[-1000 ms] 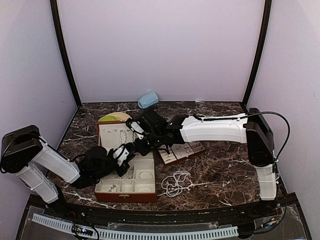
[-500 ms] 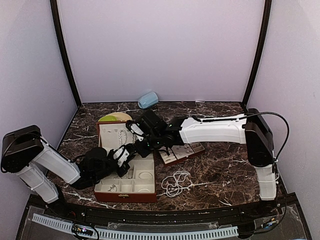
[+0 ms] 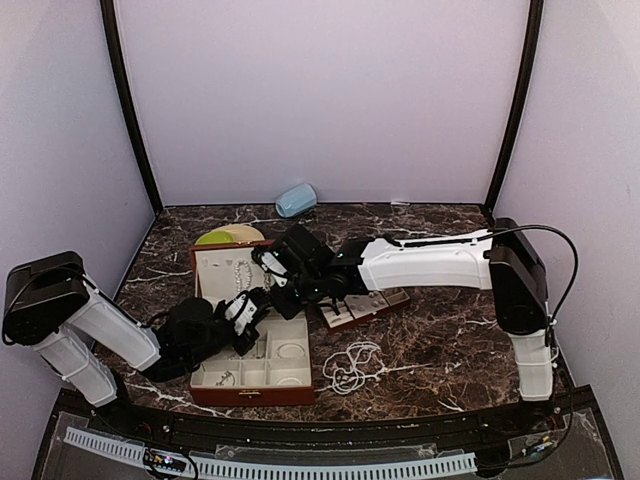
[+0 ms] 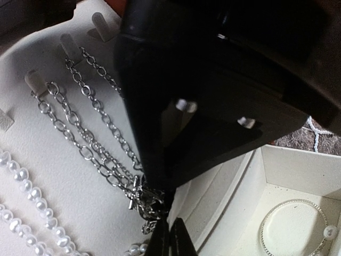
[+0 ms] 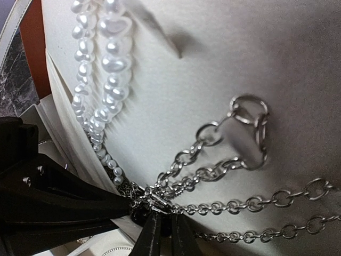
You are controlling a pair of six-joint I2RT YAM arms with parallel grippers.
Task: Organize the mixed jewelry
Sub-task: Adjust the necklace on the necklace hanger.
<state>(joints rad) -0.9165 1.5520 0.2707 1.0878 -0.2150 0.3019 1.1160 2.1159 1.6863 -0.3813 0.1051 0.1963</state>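
The right gripper (image 5: 162,224) clamps, fingers nearly together, on the clasp of a silver chain (image 5: 250,203) lying against the cream case lid (image 5: 213,64). The left gripper (image 4: 170,240), fully closed, pinches the edge of the lid's cloth pocket.

One open case (image 3: 250,393), one small tray (image 3: 366,306), one blue object (image 3: 296,200), one loose bead strand (image 3: 350,368)

chains (image 4: 80,133) on lid (image 4: 80,213), bangle (image 4: 293,201) in compartment (image 4: 277,165)

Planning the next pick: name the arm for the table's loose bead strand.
Right, probably: the bead strand lies right of the case, on that arm's side; the left gripper is over the case.
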